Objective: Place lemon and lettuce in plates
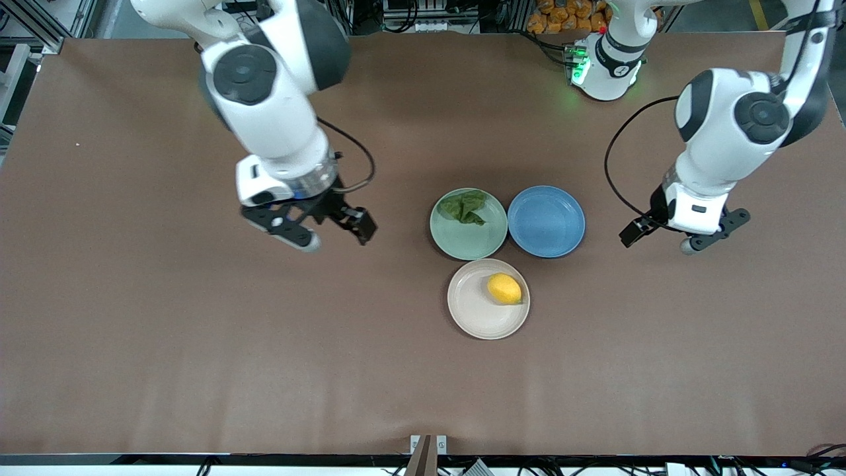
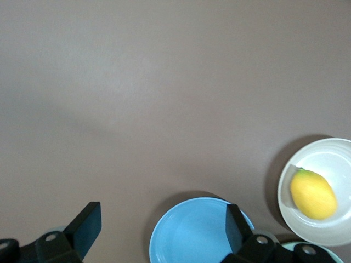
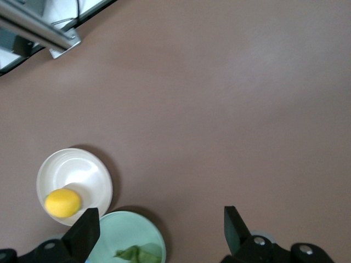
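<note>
The yellow lemon [image 1: 505, 289] lies in the beige plate [image 1: 472, 320], which is the plate nearest the front camera. The dark green lettuce [image 1: 465, 206] lies in the mint green plate [image 1: 470, 244]. My right gripper [image 1: 337, 235] is open and empty, up over bare table toward the right arm's end from the mint plate. My left gripper [image 1: 661, 241] is open and empty, over the table toward the left arm's end. The left wrist view shows the lemon [image 2: 313, 194] and my left gripper [image 2: 162, 226]. The right wrist view shows the lemon [image 3: 63, 202], the lettuce [image 3: 137, 255] and my right gripper [image 3: 162, 230].
A blue plate [image 1: 546, 221] with nothing in it sits beside the mint plate, toward the left arm's end, and also shows in the left wrist view [image 2: 192, 235]. The three plates touch or nearly touch in a cluster. The brown table [image 1: 198, 344] spreads wide around them.
</note>
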